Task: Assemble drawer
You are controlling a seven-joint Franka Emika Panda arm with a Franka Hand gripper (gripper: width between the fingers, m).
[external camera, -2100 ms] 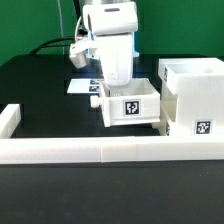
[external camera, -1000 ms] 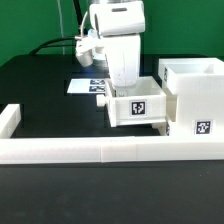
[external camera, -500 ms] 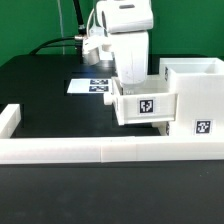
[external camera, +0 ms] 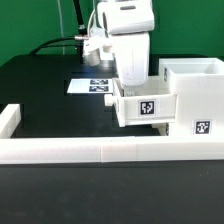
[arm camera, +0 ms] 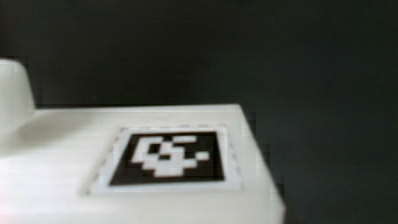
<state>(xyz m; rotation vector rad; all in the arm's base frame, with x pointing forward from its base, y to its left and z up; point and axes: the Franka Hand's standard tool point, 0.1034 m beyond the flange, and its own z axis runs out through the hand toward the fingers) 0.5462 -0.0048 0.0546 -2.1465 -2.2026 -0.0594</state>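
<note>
Tray shifted rightward above black table

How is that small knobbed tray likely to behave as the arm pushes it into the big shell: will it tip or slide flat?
The tray looks like rigid, boxy white plastic, so it should stay stiff rather than flex. Its flat base in the shell's slot suggests sliding, not rolling. Hollow walls imply it is light, so it could skew against the shell if pushed off-centre.

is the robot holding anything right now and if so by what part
Yes, the small drawer tray. The hand is down at the top of the small drawer tray beside the big shell, but the exact part held does not show.
</note>
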